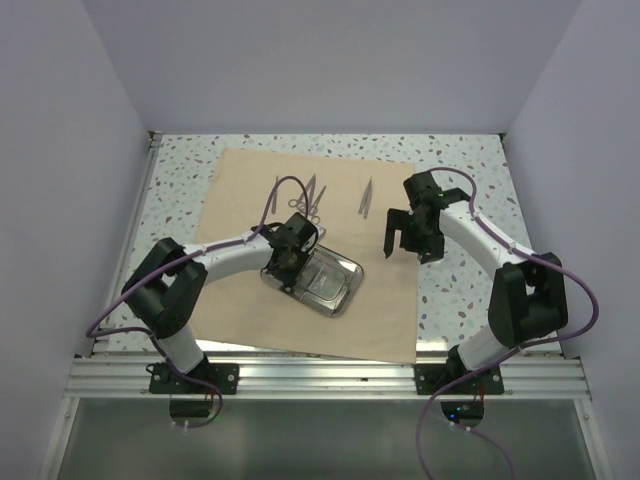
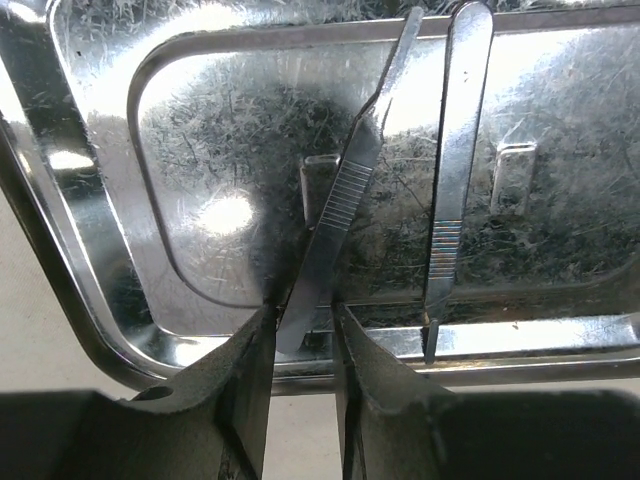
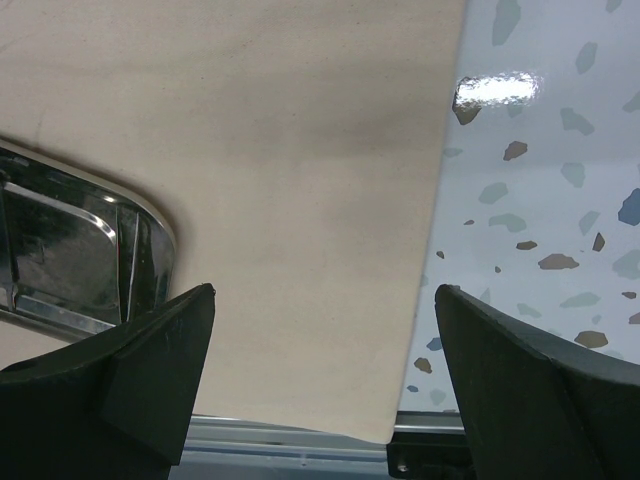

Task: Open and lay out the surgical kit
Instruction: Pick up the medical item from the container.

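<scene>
Wrap sheet (image 1: pixel 240 200) lies spread flat on the speckled table (image 1: pixel 470 165), and the steel tray (image 1: pixel 338 288) sits on it right under the left gripper (image 2: pixel 305 318). That gripper is down low over the tray's near rim with its jaws drawn narrow. As far as I can see, they are closing around the lower end of a flat ribbed instrument (image 2: pixel 345 190), which slants away from the fingers across the tray floor. Just beside it, off the gripper's right finger, a second slim instrument (image 2: pixel 457 160) lies in the tray, clear of the jaws. Beyond the left gripper, a few thin metal tools (image 1: pixel 310 195) rest on the sheet, with another pair (image 1: pixel 366 200) well apart from them. The right gripper (image 3: pixel 325 290) hangs with its jaws spread wide and nothing between them. The sheet's edge runs beneath it, and the tray's rounded end lies off past its left finger.
</scene>
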`<state>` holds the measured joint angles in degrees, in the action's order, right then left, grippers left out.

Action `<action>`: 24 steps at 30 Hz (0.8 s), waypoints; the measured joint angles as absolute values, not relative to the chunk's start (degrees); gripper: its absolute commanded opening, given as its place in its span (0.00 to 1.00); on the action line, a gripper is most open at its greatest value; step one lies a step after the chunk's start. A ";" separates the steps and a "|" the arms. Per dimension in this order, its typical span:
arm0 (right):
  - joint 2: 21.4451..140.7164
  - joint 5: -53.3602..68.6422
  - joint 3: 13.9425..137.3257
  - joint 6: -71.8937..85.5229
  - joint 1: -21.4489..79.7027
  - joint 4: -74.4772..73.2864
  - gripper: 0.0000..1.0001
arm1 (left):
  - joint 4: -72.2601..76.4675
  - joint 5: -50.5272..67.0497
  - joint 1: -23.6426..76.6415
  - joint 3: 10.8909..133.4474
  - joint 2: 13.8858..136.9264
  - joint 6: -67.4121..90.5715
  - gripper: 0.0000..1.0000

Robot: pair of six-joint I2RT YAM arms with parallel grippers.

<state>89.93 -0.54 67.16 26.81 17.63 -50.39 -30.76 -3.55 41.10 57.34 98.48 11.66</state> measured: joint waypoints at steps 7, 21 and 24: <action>89.60 -0.54 67.13 26.79 17.63 -50.39 0.96 | -32.36 -4.78 41.78 58.85 99.98 14.15 0.13; 87.90 -0.49 66.87 26.61 17.63 -50.46 0.96 | -36.16 -4.99 42.09 62.04 100.36 16.01 0.00; 87.72 -0.49 66.48 26.59 17.63 -50.37 0.96 | -41.60 -4.80 42.09 65.58 100.55 16.16 0.00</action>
